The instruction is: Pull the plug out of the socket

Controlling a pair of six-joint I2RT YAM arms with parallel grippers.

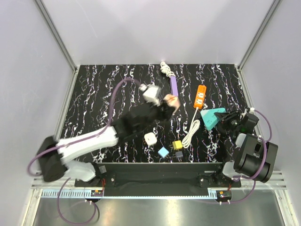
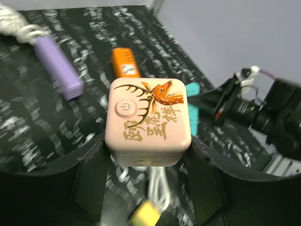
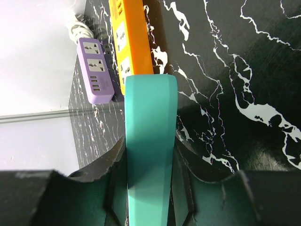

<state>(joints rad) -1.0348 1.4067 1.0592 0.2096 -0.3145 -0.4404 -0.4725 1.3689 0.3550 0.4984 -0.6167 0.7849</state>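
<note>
My left gripper point(image 1: 170, 104) is shut on the plug point(image 1: 171, 100), a pink cube. In the left wrist view the plug point(image 2: 148, 121) shows a deer print and a round button, and my black fingers point(image 2: 92, 181) press both its sides. It hangs above the table, apart from the socket. My right gripper point(image 1: 225, 120) is shut on the socket point(image 1: 212, 117), a teal block at the table's right. In the right wrist view the socket point(image 3: 149, 136) fills the gap between the jaws of my right gripper point(image 3: 149, 160).
An orange power strip point(image 1: 201, 96) with a white cable point(image 1: 190, 132) lies between the arms. A purple strip point(image 1: 173, 84) and its coiled cord point(image 1: 164, 69) lie further back. White point(image 1: 150, 139), light blue point(image 1: 163, 152), yellow point(image 1: 177, 144) and dark point(image 1: 178, 154) cubes sit near the front edge.
</note>
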